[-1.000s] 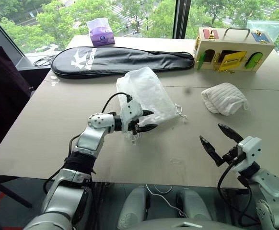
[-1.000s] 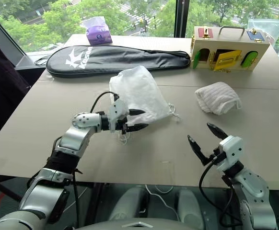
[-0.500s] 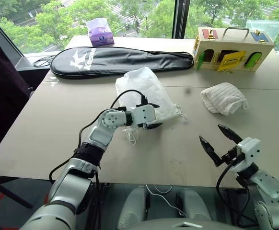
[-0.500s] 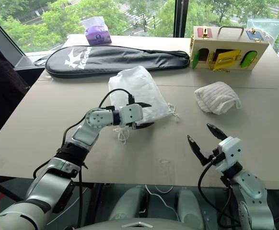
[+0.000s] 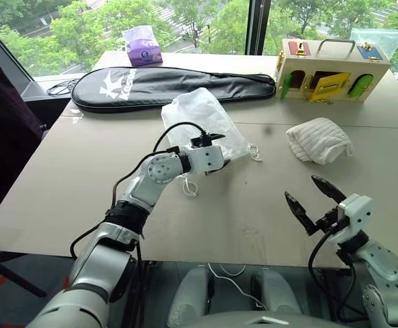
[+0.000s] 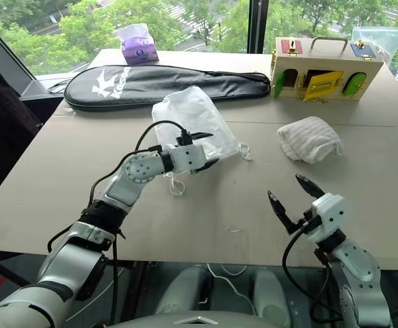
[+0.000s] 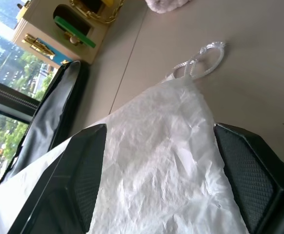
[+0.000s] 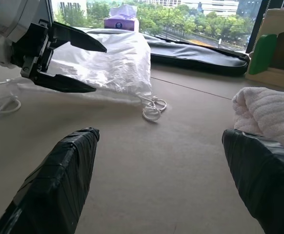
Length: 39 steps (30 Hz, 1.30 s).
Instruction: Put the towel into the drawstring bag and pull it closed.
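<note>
The drawstring bag (image 5: 202,123) lies flat on the surface (image 5: 69,178), its long axis running from the far left, near the black racket cover (image 5: 171,83), toward the near right, where its gathered mouth points and a knotted loop of white cord (image 5: 254,154) trails onto the surface. A second cord loop (image 5: 189,186) lies just beside the near left edge of the bag. The left pincer (image 5: 216,152) is at the bag's near edge with its two black fingers apart, one above the fabric and one at surface level, the thin white fabric lying between them; whether they press on it I cannot tell. The towel (image 5: 320,140), a bunched ribbed off-white cloth, sits well apart to the right of the bag, with its longer side roughly across the surface. The right pincer (image 5: 315,197) hangs over the near right of the surface, fingers spread wide and holding nothing, with the towel beyond it.
</note>
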Each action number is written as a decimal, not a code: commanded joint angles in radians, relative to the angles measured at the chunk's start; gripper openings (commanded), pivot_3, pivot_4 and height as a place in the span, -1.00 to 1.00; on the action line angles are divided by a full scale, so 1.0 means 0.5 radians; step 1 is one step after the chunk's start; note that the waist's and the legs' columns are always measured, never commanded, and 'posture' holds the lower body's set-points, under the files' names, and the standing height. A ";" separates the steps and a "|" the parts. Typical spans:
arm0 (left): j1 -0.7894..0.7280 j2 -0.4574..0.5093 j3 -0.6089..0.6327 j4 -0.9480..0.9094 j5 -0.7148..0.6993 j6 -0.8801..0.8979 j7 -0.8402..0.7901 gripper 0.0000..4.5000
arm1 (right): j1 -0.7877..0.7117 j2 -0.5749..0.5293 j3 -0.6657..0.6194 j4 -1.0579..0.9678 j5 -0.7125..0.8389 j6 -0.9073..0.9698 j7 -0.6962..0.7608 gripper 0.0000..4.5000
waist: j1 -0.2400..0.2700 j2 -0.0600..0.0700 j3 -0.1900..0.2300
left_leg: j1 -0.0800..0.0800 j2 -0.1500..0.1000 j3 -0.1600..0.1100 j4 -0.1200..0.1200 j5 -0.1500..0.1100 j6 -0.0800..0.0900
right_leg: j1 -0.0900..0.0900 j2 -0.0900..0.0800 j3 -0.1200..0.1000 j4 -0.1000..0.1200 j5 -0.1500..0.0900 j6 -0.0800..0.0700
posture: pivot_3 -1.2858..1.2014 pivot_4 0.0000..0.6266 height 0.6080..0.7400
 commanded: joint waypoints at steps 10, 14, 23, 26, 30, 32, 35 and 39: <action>0.295 0.120 0.127 -0.319 0.472 0.076 0.784 0.59 | 0.059 -0.034 -0.040 -0.068 0.033 -0.033 0.006 0.92 | 0.002 0.000 0.000 | 0.001 0.000 0.000 0.000 0.000 0.000 | 0.000 -0.001 0.000 0.001 0.000 0.000 | 0.03 -0.52 1.00; 0.403 0.151 0.152 -0.377 0.562 0.082 0.935 0.59 | 0.048 -0.073 -0.046 -0.077 0.057 -0.006 0.022 0.92 | 0.003 0.000 0.000 | 0.001 0.000 0.000 -0.001 0.000 0.000 | 0.000 -0.002 0.000 0.001 0.000 0.000 | 0.03 -0.52 1.00; 0.572 0.104 0.135 -0.545 0.411 -0.069 0.929 0.59 | 0.036 -0.152 -0.061 -0.080 0.113 0.038 0.070 0.92 | 0.008 0.000 0.000 | 0.000 0.000 0.000 0.000 0.000 0.000 | 0.000 -0.007 -0.002 0.001 0.000 0.000 | 0.03 -0.52 1.00; 0.566 0.046 0.103 -0.530 0.376 -0.064 0.895 0.59 | 0.043 -0.170 -0.064 -0.092 0.126 0.054 0.079 0.92 | 0.007 0.000 0.000 | 0.000 0.000 0.000 0.000 0.000 0.000 | 0.000 -0.014 -0.002 0.001 0.000 0.000 | 0.03 -0.52 1.00; 0.487 -0.023 0.068 -0.409 0.453 0.049 0.892 0.59 | 0.065 -0.182 -0.071 -0.115 0.137 0.066 0.081 0.92 | 0.007 0.000 0.000 | 0.001 -0.001 0.000 0.000 0.000 0.000 | 0.000 -0.008 -0.004 0.001 0.000 0.000 | 0.03 -0.52 1.00; 0.428 -0.047 0.031 -0.315 0.513 0.114 0.887 0.59 | 0.083 -0.186 -0.082 -0.130 0.139 0.070 0.076 0.92 | 0.008 0.000 0.000 | 0.001 -0.001 -0.001 0.000 0.000 0.000 | 0.000 -0.006 -0.004 0.002 0.000 0.000 | 0.03 -0.52 1.00; 0.382 -0.063 0.004 -0.248 0.540 0.151 0.897 0.59 | 0.101 -0.182 -0.091 -0.146 0.136 0.069 0.066 0.92 | 0.001 0.000 0.000 | 0.001 -0.001 0.000 0.001 0.000 0.000 | 0.000 -0.004 -0.003 0.002 0.000 0.000 | 0.03 -0.52 1.00; 0.366 -0.080 0.008 -0.234 0.539 0.210 0.876 0.59 | 0.120 -0.166 -0.093 -0.162 0.128 0.064 0.049 0.92 | 0.002 0.000 0.000 | 0.001 -0.001 -0.001 0.001 0.000 0.000 | 0.000 -0.003 -0.003 0.003 0.000 0.000 | 0.03 -0.52 1.00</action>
